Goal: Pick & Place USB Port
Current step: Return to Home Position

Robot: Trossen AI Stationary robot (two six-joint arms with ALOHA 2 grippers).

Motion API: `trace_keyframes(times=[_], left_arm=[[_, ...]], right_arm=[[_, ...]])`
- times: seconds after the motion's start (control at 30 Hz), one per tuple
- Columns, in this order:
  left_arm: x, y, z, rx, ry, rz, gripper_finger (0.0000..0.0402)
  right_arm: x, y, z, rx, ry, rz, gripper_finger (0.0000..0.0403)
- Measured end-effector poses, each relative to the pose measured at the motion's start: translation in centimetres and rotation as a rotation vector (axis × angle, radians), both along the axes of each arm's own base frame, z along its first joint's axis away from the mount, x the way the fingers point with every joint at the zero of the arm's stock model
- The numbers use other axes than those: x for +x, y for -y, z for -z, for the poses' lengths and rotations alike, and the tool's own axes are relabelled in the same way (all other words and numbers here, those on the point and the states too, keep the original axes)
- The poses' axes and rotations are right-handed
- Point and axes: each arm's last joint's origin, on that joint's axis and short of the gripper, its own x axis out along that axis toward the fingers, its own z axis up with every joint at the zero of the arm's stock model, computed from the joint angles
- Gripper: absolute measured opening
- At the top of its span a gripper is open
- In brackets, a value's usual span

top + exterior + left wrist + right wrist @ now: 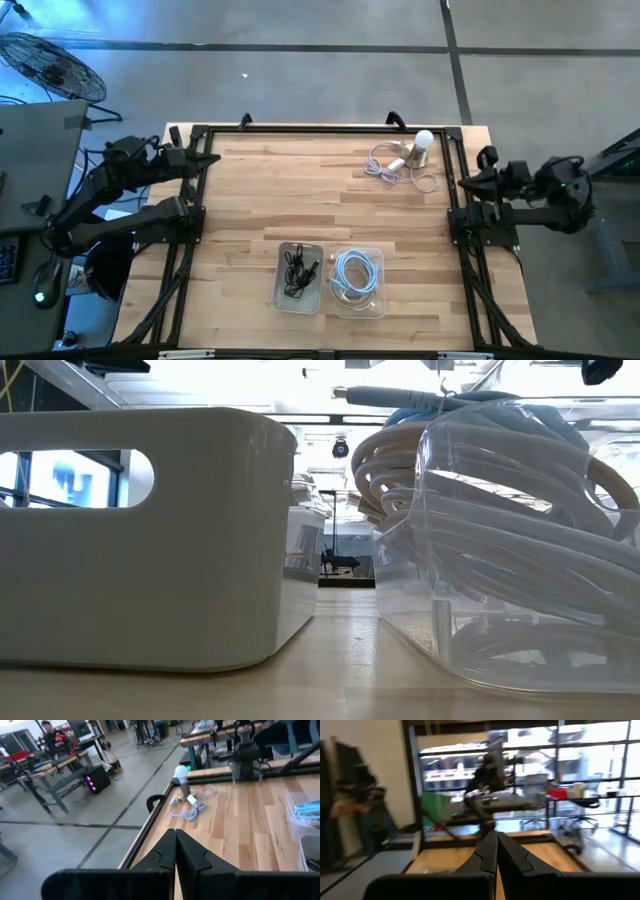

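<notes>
Table (260, 200): pale wooden top in a black frame. The clock directions below are read from its middle in the high view.
Left arm (120, 190): folded at 9 to 10 o'clock, along the table's left edge and outside the work area.
Right arm (530, 190): folded at 3 o'clock, off the table's right edge.
Transparent bin (381, 262): at 5 o'clock near the front edge, just beside the gray bin. In the low view its clear wall (520, 610) fills the right half.
Gray bin (282, 275): at 7 o'clock. In the low view it (130, 560) shows a handle cut-out.
Left gripper (175, 837): its 2 dark fingers are pressed together tip to tip. It holds nothing and hangs over the table's left rim.
Right gripper (496, 840): its 2 fingers are also pressed flat against each other. It holds nothing and touches nothing.
Pale blue cables (355, 272): coiled inside the transparent bin, heaped to its rim in the low view (480, 450).
Black USB cable (298, 270): lies loosely bunched inside the gray bin, well apart from both grippers.
White cord (388, 166): looped on the wood at 1 to 2 o'clock, next to the bulb.
Bulb (424, 139): white, on a brass-coloured socket, standing upright near the far right corner.
</notes>
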Motion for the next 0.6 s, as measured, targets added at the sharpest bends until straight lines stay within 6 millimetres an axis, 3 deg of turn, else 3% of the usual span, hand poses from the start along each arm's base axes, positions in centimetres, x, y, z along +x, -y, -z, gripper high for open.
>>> trace_keyframes(times=[0.2, 0.6], left_arm=[[0.0, 0.0, -0.2, 0.009, 0.022, 0.008, 0.0000], [0.1, 0.1, -0.2, 0.010, 0.016, 0.037, 0.0000]], right_arm=[[2.4, -0.1, 1.7, -0.007, 0.052, -0.065, 0.0000], [6.9, -0.1, 7.6, 0.112, 0.105, -0.095, 0.0000]])
